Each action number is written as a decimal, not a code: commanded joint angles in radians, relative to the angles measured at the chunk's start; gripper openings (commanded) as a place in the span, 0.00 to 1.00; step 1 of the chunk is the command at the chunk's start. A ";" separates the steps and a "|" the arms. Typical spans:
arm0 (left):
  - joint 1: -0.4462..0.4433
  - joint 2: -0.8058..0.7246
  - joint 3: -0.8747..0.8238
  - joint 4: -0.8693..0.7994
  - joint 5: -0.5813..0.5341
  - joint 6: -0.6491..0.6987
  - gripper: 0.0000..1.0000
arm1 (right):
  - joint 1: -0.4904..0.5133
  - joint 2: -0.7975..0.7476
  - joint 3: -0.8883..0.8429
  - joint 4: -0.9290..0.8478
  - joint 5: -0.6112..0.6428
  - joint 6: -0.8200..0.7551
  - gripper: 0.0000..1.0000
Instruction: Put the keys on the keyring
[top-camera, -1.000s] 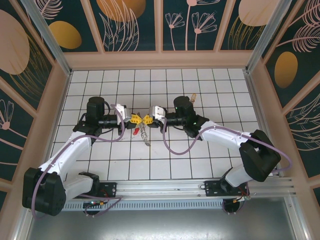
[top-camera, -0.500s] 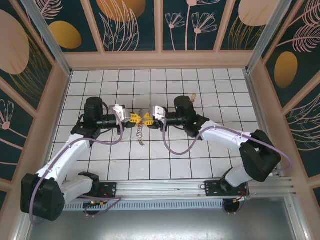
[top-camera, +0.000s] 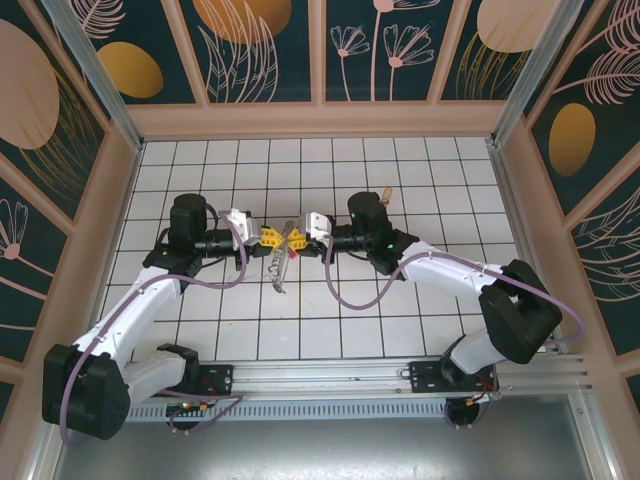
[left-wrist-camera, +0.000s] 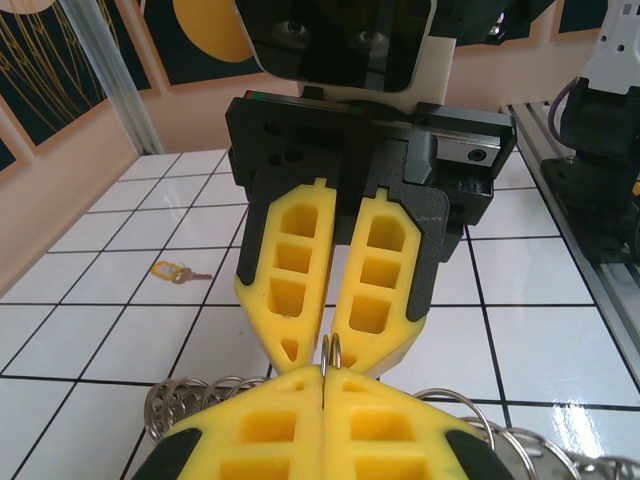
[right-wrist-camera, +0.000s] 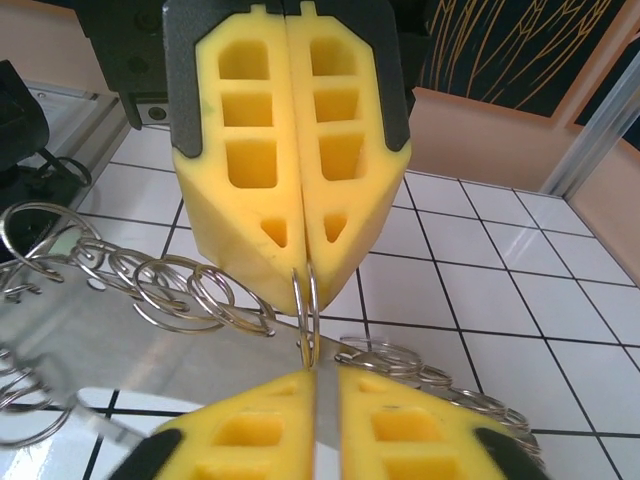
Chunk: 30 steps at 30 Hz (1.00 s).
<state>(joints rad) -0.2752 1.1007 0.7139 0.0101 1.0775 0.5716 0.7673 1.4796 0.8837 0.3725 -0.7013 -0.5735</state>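
The keyring (top-camera: 283, 252) hangs between my two grippers above the tiled floor, its small silvery rings dangling below. My left gripper (top-camera: 270, 238) is shut on the thin double wire (left-wrist-camera: 331, 350), pinched at its yellow tips (left-wrist-camera: 325, 375). Facing it, my right gripper (top-camera: 296, 238) stands with a narrow gap between its fingers (right-wrist-camera: 325, 378), and the wire (right-wrist-camera: 306, 300) reaches into that gap. A brass key (top-camera: 386, 194) with a yellow head (left-wrist-camera: 172, 271) lies on the floor behind the right arm.
Small loose rings (right-wrist-camera: 190, 290) trail off the keyring on both sides of the fingers. Wooden walls (top-camera: 320, 120) and a metal rail (top-camera: 400, 375) ring the white tiled floor (top-camera: 440, 180).
The right gripper's fingers have parted slightly. The dangling rings swung a little to the left, and the red tag is still in sight. The left arm shifted slightly left.
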 joint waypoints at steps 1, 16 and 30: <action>-0.003 0.007 0.016 -0.007 0.046 0.017 0.00 | -0.002 -0.031 0.030 -0.015 -0.032 -0.014 0.22; -0.002 0.027 0.029 -0.025 0.039 0.045 0.00 | 0.000 -0.021 0.049 -0.029 -0.055 -0.027 0.09; -0.003 0.037 0.033 -0.045 0.041 0.056 0.00 | 0.000 -0.021 0.048 -0.024 -0.053 -0.022 0.00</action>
<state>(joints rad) -0.2749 1.1347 0.7147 -0.0315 1.0763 0.6025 0.7673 1.4788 0.8986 0.3321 -0.7296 -0.5907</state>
